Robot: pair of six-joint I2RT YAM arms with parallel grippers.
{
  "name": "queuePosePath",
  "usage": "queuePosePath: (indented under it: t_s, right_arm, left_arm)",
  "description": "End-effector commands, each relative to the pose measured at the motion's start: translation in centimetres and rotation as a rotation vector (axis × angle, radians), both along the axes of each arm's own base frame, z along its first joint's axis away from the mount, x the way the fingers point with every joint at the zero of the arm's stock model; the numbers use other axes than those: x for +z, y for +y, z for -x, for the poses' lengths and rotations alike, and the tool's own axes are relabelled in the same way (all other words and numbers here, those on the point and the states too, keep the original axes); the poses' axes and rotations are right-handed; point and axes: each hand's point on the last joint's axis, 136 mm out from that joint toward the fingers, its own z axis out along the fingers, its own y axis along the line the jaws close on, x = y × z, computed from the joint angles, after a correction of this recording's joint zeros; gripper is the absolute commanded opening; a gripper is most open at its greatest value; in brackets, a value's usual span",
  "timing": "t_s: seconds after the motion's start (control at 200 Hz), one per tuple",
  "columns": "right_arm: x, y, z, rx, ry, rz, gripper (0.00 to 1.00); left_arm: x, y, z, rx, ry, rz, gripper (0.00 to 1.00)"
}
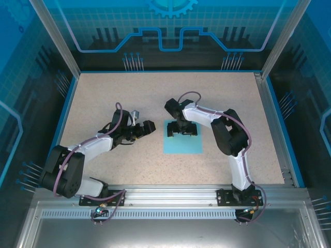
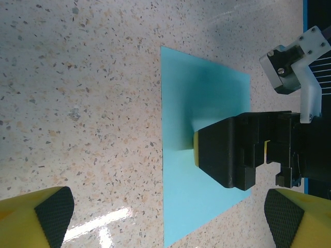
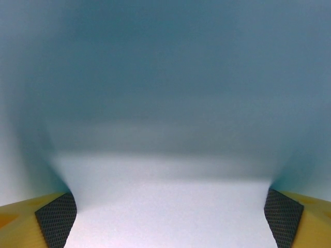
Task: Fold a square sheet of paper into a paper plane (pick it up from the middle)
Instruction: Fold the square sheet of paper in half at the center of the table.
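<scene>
We see a speckled beige counter (image 1: pixel 114 98) with a blue rim (image 1: pixel 66 108) along its left, far and right sides. Directly on it, close to the middle, lies the square sheet of paper (image 1: pixel 182 145), plain light blue, its edges roughly parallel to the counter's sides.

A speckled beige desk (image 1: pixel 103 93) edged in blue sits inside aluminium posts (image 1: pixel 54 36) and glossy blue panels (image 1: pixel 232 20) printed with circuit lines and a gear (image 1: pixel 171 5), under soft even light.
</scene>
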Motion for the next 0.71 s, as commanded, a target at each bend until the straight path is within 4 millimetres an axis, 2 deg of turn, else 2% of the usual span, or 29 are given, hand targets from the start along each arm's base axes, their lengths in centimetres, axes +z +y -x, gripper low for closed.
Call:
queuePosePath:
  t_s: [0.0, 0.08, 0.265, 0.36, 0.495, 0.7]
  right_arm:
    - [-3.3, -0.6, 2.3, -0.021, 0.096, 0.031, 0.99]
    - [-2.6, -0.4, 2.1, -0.006, 0.085, 0.032, 0.99]
    - [1.5, -0.3, 0.3, 0.024, -0.017, 0.033, 0.99]
    - [2.5, -0.4, -0.2, 0.017, -0.046, 0.023, 0.99]
    - [1.5, -0.6, 0.1, 0.001, -0.026, 0.023, 0.99]
    - [-2.6, -1.2, 2.1, -0.030, 0.069, 0.038, 0.99]
  left_arm:
    - [0.3, -0.6, -0.1, -0.029, 0.000, 0.005, 0.99]
    - [0.2, -0.7, 0.0, -0.032, 0.003, 0.006, 0.99]
    - [0.2, -0.9, -0.1, -0.039, 0.003, 0.006, 0.99]
    - [0.3, -1.1, -0.1, -0.043, 0.000, 0.007, 0.99]
    - [0.1, -1.2, -0.1, -0.046, 0.004, 0.003, 0.99]
    - [-0.1, -1.3, -0.1, -0.049, 0.009, 0.002, 0.99]
